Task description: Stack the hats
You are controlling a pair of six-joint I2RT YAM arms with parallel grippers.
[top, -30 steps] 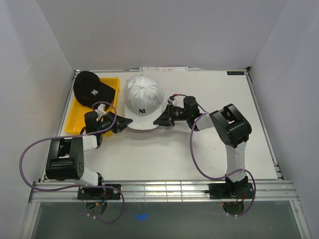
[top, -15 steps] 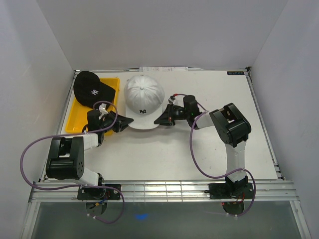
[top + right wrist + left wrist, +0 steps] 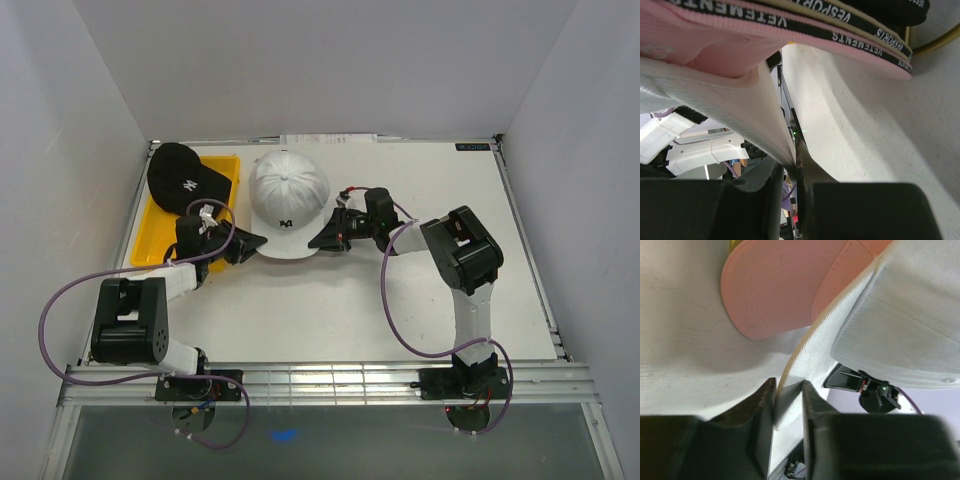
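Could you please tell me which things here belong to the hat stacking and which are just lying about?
Belong to the job:
white hat
pink hat
black hat

Just lying about:
yellow tray

Both arms reach out from their bases and bend inward toward the white hat (image 3: pixel 288 190), wrists low and level. Left of the hat, the left hand (image 3: pixel 247 243) pinches its brim. Right of it, the right hand (image 3: pixel 322 240) clamps its edge, fingers nearly together.
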